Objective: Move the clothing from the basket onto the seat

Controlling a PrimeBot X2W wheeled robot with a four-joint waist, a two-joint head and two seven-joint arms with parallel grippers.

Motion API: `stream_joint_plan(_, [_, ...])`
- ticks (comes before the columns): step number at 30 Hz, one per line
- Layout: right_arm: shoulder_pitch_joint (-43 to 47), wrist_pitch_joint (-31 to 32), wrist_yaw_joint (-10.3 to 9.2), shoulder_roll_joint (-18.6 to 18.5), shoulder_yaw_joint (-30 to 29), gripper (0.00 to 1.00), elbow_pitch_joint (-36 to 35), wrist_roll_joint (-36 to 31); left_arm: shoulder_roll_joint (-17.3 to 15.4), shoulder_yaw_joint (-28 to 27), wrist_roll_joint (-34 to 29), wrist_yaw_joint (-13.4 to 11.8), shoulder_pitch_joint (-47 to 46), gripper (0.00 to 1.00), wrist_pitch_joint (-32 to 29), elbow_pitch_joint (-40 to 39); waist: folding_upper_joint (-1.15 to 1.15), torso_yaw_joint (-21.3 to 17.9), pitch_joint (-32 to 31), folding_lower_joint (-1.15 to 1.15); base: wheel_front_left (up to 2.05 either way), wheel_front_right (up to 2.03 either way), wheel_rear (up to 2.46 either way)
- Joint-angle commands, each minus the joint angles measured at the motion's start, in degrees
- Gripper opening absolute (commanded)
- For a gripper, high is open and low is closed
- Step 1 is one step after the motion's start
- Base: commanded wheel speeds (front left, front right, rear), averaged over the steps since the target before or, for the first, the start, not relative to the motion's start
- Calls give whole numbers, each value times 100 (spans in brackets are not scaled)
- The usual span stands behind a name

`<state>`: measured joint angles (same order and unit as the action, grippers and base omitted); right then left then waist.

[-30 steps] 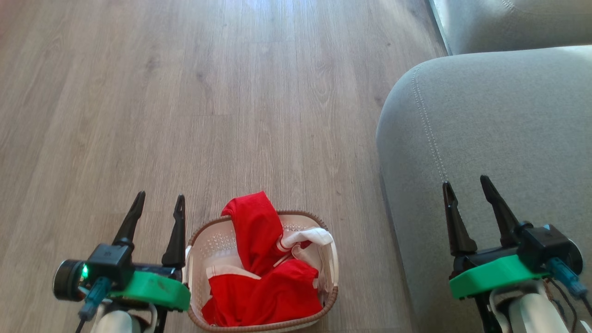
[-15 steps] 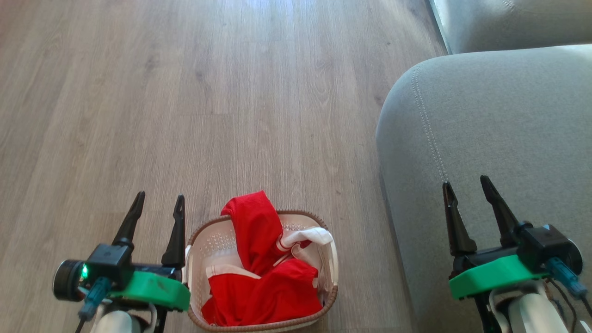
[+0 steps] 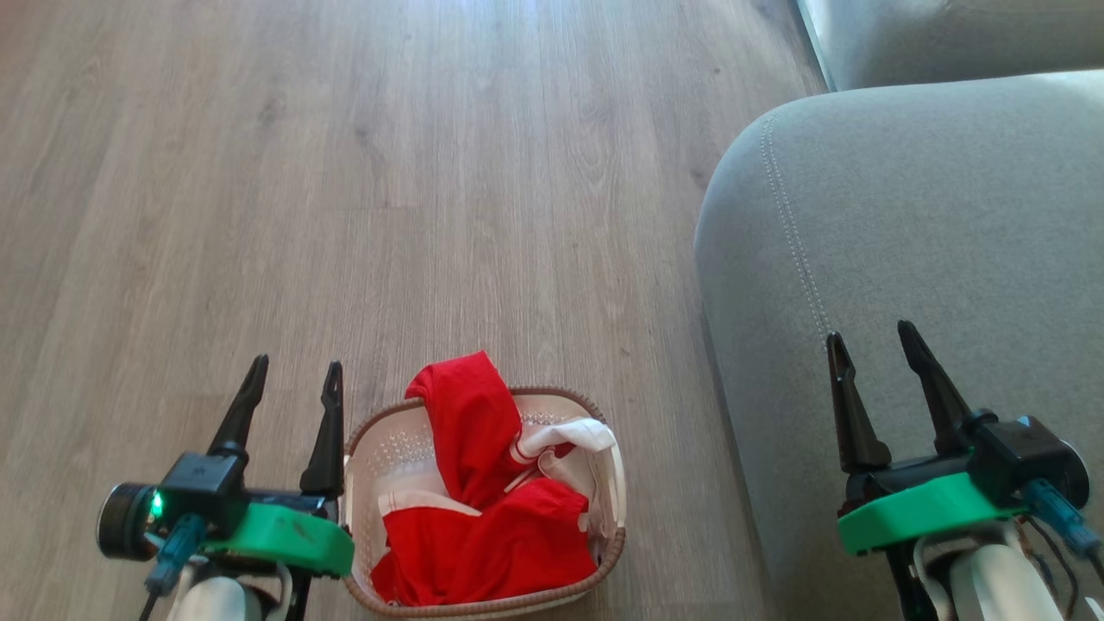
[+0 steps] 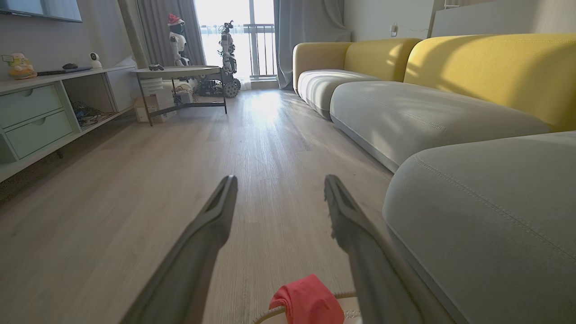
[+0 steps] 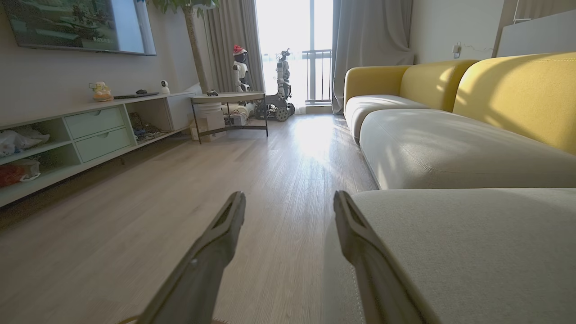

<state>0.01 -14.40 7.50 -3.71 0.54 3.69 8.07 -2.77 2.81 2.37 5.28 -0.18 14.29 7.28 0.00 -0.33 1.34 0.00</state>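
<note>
Clothing (image 3: 483, 543) is bright red with white trim. Basket (image 3: 379, 448) is cream, perforated, with a brown woven-look rim. Seat (image 3: 931, 216) is grey-green with double pale stitching. Floor (image 3: 345, 172) is grey-brown wood grain. Backrests (image 4: 486, 58) are yellow.

Pale grey-brown wood-look plank floor (image 3: 388, 172) runs the length of the room. In the right wrist view there's a bright balcony window (image 5: 294, 40) at 12 o'clock with a railing behind it, sun glare on the boards below. Grey curtains (image 5: 369, 45) at 1 o'clock, more at 11. Wall-hung TV (image 5: 81, 24) at 10 o'clock, above a long low shelf unit (image 5: 94, 130) with pale green drawers. Round table (image 5: 227, 96) on dark legs near 11. Yellow sofa backrests (image 5: 517, 90) at 2 o'clock, sunlit. Pale wall (image 5: 445, 27) behind them.
</note>
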Motion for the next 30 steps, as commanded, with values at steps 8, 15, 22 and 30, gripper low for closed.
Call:
stream_joint_plan(8, [-341, -60, -1, -3, 198, 100, -306, 27, -37, -230, 81, -42, -398, 100, 71, -86, 0, -152, 186, 0, 0, 0, 0])
stream_joint_plan(15, [-448, -60, -1, -6, 219, 100, -418, 56, -30, -239, 106, -48, -537, 100, 71, 20, 0, -292, 435, 0, 0, 0, 0])
stream_joint_plan(22, [-592, -60, -1, 5, 232, 100, -536, 85, -27, -226, 133, -12, -758, 100, 71, 177, 0, -421, 836, 0, 0, 0, 0])
stream_joint_plan(30, [-892, -60, -1, 33, 240, 100, -784, 63, -63, -225, 173, 59, -1211, 100, 71, 475, 0, -548, 1538, 0, 0, 0, 0])
